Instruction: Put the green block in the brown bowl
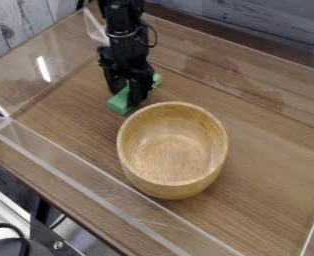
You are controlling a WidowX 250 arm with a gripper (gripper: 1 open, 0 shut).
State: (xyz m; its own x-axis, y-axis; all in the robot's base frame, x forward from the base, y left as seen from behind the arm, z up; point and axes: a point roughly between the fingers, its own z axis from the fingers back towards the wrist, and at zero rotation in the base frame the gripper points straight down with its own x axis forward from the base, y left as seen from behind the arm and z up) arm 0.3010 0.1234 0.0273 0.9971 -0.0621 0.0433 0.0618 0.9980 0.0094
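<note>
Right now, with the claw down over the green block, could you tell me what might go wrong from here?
1. The claw covers most of the green block; only its two ends show, so an off-centre pinch might tilt it.
2. The block lies close to the brown bowl, so a low carry could knock the thick rim.
3. Whether the claw has gripped is unclear; lifting early may leave the block behind.

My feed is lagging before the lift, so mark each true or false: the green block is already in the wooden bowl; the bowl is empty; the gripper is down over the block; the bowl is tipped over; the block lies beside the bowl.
1. The small bright green rectangular block is already in the round light-brown wooden bowl. False: it lies on the wooden tabletop.
2. The bowl is empty. True.
3. The black gripper is down over the block. True.
4. The bowl is tipped over. False: it stands upright.
5. The block lies beside the bowl. True.
</note>
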